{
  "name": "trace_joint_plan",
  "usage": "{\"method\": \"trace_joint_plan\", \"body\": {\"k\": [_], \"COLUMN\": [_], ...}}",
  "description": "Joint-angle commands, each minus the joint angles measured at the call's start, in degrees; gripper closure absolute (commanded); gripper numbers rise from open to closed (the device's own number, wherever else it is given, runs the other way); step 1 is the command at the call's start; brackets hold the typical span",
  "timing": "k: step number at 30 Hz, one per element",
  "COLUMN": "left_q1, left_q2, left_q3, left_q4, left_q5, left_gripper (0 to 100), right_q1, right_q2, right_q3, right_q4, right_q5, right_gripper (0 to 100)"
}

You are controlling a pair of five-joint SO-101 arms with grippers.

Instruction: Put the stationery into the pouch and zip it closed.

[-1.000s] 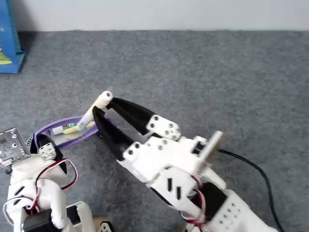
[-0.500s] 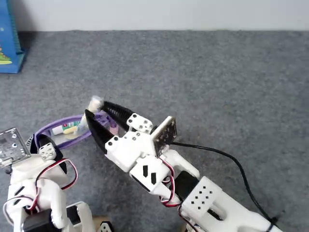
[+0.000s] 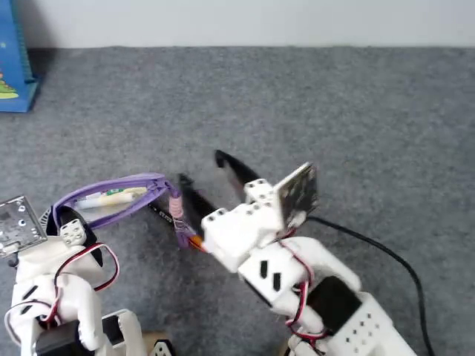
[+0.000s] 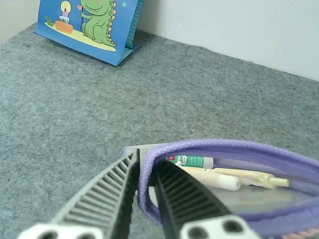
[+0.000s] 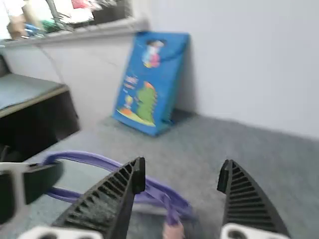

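A clear pouch with a purple zip rim (image 3: 111, 194) is held up open over the grey carpet at the left. Inside it I see a green-labelled white tube (image 4: 192, 161), a white stick (image 4: 212, 180) and a pale yellow pen (image 4: 254, 178). My left gripper (image 4: 144, 160) is shut on the pouch's rim at its near-left end (image 3: 61, 216). To the right of the pouch's other end, my right gripper (image 3: 200, 169) is open with nothing between its fingers (image 5: 183, 164). A pink zip pull (image 3: 176, 204) hangs at that end.
A blue dinosaur bag (image 4: 87, 25) stands against the wall at the far left (image 3: 13, 55). A thin dark item with an orange end (image 3: 185, 236) lies on the carpet under the right gripper. A black cable (image 3: 371, 245) trails from the right arm.
The right gripper carried a white stick over the pouch, let it go there, and drew back to the right, open. The left arm kept still.
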Motion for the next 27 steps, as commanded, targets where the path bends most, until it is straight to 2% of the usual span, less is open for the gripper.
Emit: {"method": "trace_joint_plan", "body": {"k": [1,6,14,18,27], "left_q1": [-0.35,-6.15,-8.97,-11.52,-11.60], "left_q2": [-0.26,-0.26,-0.26,-0.26,-0.26], "left_q3": [-1.10,-1.01,-0.84,-0.66,-0.04], "left_q4": [-0.35,-2.46,-3.16,-3.87,-3.52], "left_q5": [-0.09,0.00,0.00,0.00,0.00], "left_gripper": [99,99,99,99,99], "right_q1": [3.74,6.90,6.64,3.56,-1.80], "right_q2": [1.27,12.70,36.44,44.70,55.60], "right_q3": [-4.31,-4.31,-5.45,-5.45,-7.82], "right_q4": [9.10,14.29,10.24,7.78,3.21], "right_q5": [-2.20,-3.52,0.18,2.46,2.73], "right_gripper": [75.8,75.8,75.8,75.8,75.8]}}
